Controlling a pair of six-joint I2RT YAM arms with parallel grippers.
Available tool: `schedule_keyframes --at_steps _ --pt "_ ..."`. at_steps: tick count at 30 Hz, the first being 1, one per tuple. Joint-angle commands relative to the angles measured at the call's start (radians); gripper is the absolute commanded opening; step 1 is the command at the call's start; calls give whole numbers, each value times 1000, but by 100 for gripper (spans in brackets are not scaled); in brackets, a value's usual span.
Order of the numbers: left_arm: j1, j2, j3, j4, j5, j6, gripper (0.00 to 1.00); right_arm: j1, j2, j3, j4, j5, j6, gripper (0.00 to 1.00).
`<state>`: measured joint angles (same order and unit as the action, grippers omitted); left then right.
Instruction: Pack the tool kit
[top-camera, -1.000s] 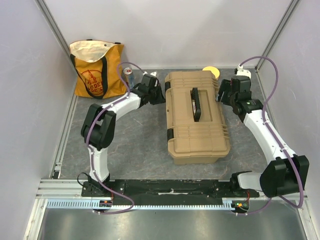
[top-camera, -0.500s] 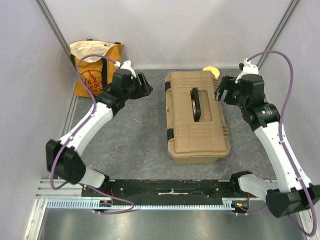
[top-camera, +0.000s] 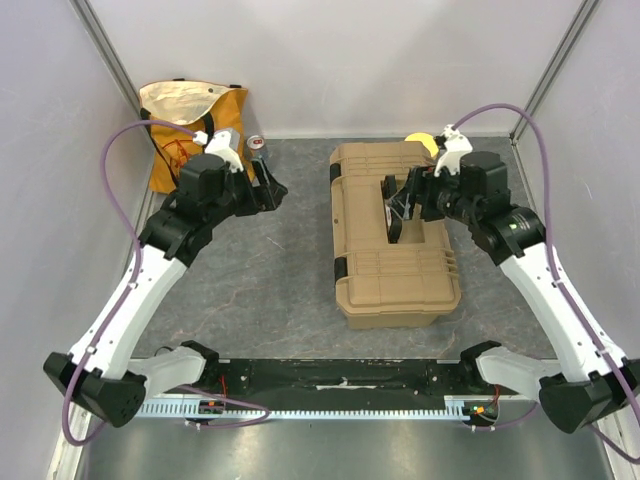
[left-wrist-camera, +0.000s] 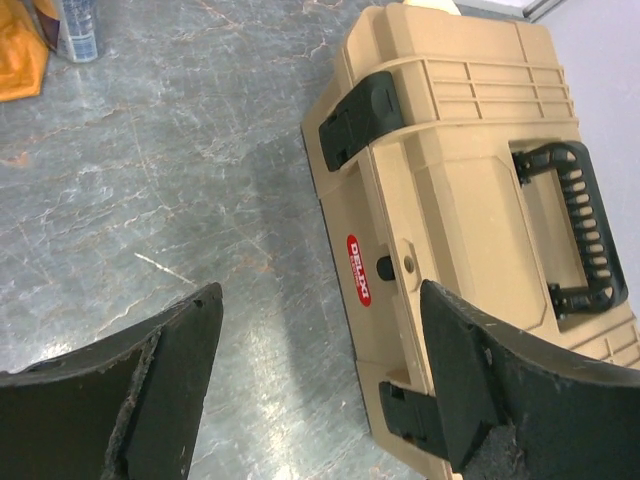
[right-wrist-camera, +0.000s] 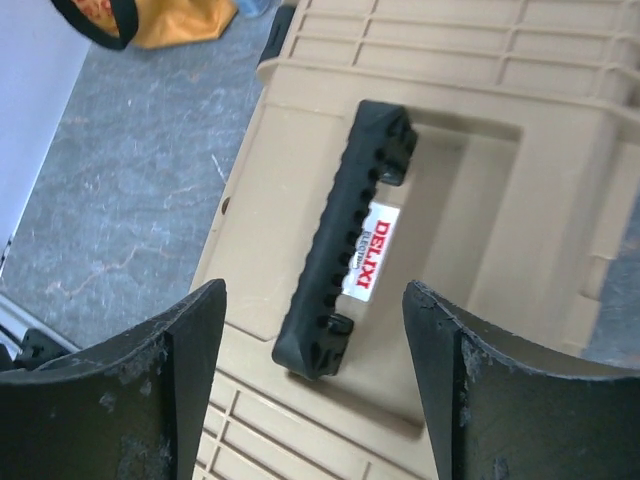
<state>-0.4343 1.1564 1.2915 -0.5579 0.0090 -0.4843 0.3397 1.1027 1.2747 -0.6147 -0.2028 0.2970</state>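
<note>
The tan toolbox (top-camera: 400, 285) lies shut on the grey table, its ribbed lid up and its black handle (top-camera: 392, 222) standing up. My left gripper (top-camera: 272, 186) hovers open left of the box, apart from it and empty. The left wrist view shows the box's side (left-wrist-camera: 450, 170) with two black latches (left-wrist-camera: 355, 115) fastened, beyond my open left gripper (left-wrist-camera: 320, 300). My right gripper (top-camera: 405, 200) hangs open over the lid, above the handle. In the right wrist view the handle (right-wrist-camera: 345, 250) lies below the open right gripper (right-wrist-camera: 315, 295), which holds nothing.
An orange-and-cream tote bag (top-camera: 190, 140) stands at the back left by the wall, with a small can (top-camera: 257, 146) next to it. A yellow round thing (top-camera: 422, 143) lies behind the box. Walls close in on both sides.
My left gripper has opened and drawn back to the left, away from the box. The right arm has swung from the box's right side to above the handle.
</note>
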Motion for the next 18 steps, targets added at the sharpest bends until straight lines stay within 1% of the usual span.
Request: schedule_keyframes --at_steps 1,3,6,7,9,11,13,14,15,18 --pt "-1 -90 -32 -85 25 55 85 56 52 -8 12 37 11 77" --pt "-3 -122 -46 -100 31 56 85 74 77 -5 18 58 24 73" --pt "-1 -159 -57 -123 28 58 85 102 118 8 13 109 45 63" --pt "-1 -172 -57 -132 17 58 85 105 131 8 13 126 50 58" --pt "-1 -188 -60 -140 11 58 85 111 149 9 24 149 59 42" --pt "-1 -204 -60 -148 12 58 85 113 160 11 47 169 71 22" --pt "-3 -213 -58 -160 17 62 85 113 175 21 65 171 74 9" --pt "-3 -216 -57 -168 17 64 85 113 186 34 70 180 80 4" --pt "-3 -221 -57 -177 16 64 85 114 195 43 81 187 91 0" --pt "-1 -233 -61 -188 11 61 85 114 239 81 110 195 137 0"
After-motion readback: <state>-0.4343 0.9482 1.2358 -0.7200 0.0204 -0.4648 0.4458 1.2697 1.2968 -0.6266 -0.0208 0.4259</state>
